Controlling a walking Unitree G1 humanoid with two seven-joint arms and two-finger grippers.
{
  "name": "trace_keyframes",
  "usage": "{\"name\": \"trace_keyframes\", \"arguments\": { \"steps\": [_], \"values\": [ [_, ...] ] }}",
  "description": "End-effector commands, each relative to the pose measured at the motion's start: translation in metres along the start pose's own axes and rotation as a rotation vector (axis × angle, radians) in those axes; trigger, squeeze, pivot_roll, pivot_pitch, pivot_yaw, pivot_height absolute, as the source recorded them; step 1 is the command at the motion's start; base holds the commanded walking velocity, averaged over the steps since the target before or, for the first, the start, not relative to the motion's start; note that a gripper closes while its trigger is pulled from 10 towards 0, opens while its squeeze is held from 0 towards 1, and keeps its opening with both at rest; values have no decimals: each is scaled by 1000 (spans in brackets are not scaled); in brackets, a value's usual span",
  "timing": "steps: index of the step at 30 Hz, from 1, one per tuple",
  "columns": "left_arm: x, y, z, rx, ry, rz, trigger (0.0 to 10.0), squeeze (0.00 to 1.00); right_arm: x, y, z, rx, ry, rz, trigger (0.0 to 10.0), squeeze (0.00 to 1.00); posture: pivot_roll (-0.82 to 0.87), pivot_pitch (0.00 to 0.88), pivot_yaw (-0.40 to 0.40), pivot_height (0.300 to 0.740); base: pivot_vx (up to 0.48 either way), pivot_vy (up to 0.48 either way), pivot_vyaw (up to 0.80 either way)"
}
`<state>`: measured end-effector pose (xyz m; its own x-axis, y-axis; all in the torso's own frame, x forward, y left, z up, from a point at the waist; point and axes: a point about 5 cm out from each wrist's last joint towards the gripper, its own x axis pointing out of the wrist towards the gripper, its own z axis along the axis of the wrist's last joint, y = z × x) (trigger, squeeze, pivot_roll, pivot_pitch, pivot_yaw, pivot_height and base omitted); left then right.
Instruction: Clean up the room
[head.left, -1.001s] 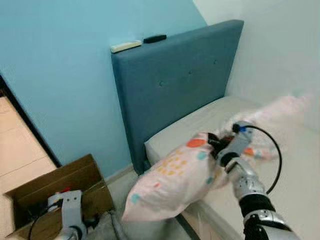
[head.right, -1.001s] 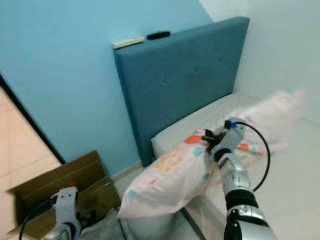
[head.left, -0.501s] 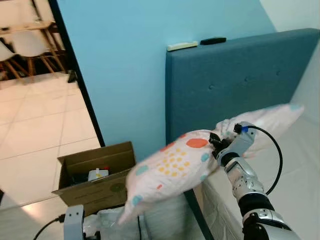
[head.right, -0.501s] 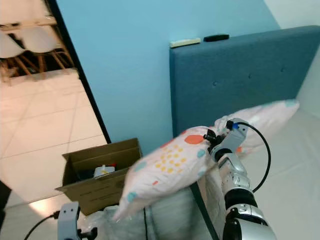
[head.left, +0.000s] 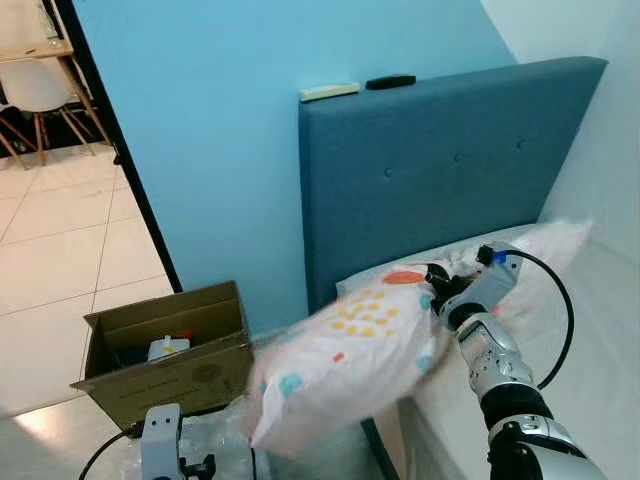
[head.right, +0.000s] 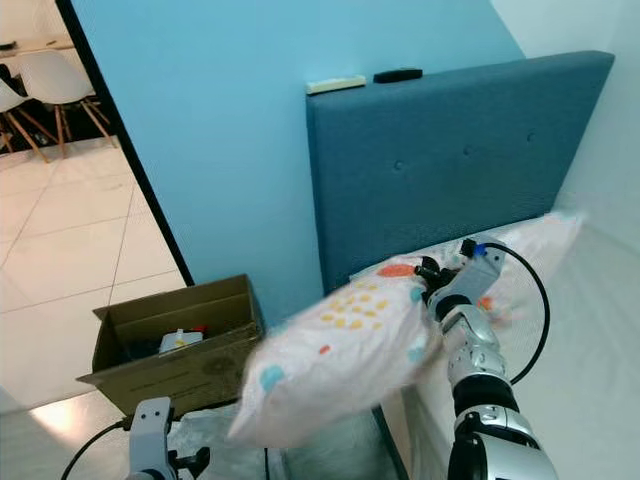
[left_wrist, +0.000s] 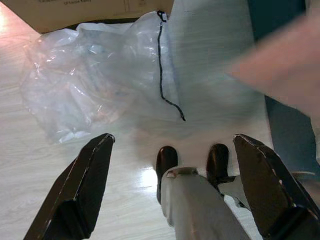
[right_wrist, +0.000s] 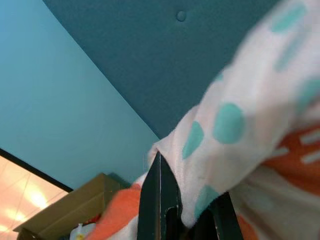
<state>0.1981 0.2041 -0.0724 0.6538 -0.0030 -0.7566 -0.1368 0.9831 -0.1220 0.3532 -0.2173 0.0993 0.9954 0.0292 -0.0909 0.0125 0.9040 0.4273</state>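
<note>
A white pillow with orange, yellow and teal spots hangs off the near corner of the bed, blurred and sagging toward the floor. My right gripper is shut on its middle, and the fingers pinch the fabric in the right wrist view. The pillow's other end extends over the mattress toward the blue headboard. My left gripper hangs low over the floor with its fingers spread open and nothing between them.
An open cardboard box holding small items stands on the floor left of the bed. A crumpled clear plastic bag lies beside it. A white remote and a black remote rest on top of the headboard. A doorway at left opens onto a tiled room with chairs.
The camera has turned, shifting the whole scene. The pillow's free end has swung down and left, while my right gripper stays shut on its middle.
</note>
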Motion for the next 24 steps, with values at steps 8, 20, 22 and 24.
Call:
{"name": "trace_keyframes", "arguments": {
  "steps": [8, 20, 22, 24],
  "values": [
    [3, 1, 27, -3, -104, 8, 10000, 0, 7, 14, 23, -32, -113, 58, 10000, 0, -19, 0, -5, 740, 0, -91, 0],
    [6, -8, 64, -44, -245, -43, 10000, 0, 8, 22, 24, -35, -119, 110, 10000, 0, -27, 0, -18, 740, 0, 0, 0],
    [6, -11, 71, -48, -273, -55, 10000, 0, 8, 24, 23, -43, -112, 123, 10000, 0, -26, 0, -20, 740, 0, 0, 0],
    [7, -14, 81, -47, -308, -72, 10000, 0, 8, 24, 21, -68, -99, 126, 10000, 0, -26, 0, -21, 740, 251, 0, 781]
  ]
}}
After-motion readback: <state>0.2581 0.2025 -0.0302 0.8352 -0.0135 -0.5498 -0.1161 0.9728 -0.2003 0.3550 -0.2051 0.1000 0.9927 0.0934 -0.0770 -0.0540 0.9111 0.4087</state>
